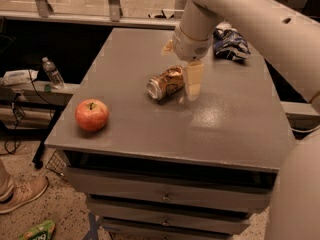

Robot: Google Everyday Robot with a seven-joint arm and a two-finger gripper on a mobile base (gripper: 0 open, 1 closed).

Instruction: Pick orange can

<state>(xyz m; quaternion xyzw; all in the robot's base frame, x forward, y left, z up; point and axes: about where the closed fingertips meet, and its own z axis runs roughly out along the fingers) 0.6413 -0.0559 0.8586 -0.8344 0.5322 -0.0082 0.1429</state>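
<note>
The orange can (pixel 165 82) lies on its side near the middle of the grey table (pixel 235 129), silver end facing front-left. My gripper (pixel 181 68) hangs from the white arm directly over the can's right end and is open. One pale finger (pixel 193 80) reaches down just right of the can, close to it or touching it. The other finger (pixel 168 47) shows behind and above the can.
A red apple (pixel 92 114) sits near the table's front-left corner. A blue-and-white snack bag (pixel 229 43) lies at the back right. A water bottle (pixel 52 73) stands on a low shelf to the left. Drawers run below the table's front edge.
</note>
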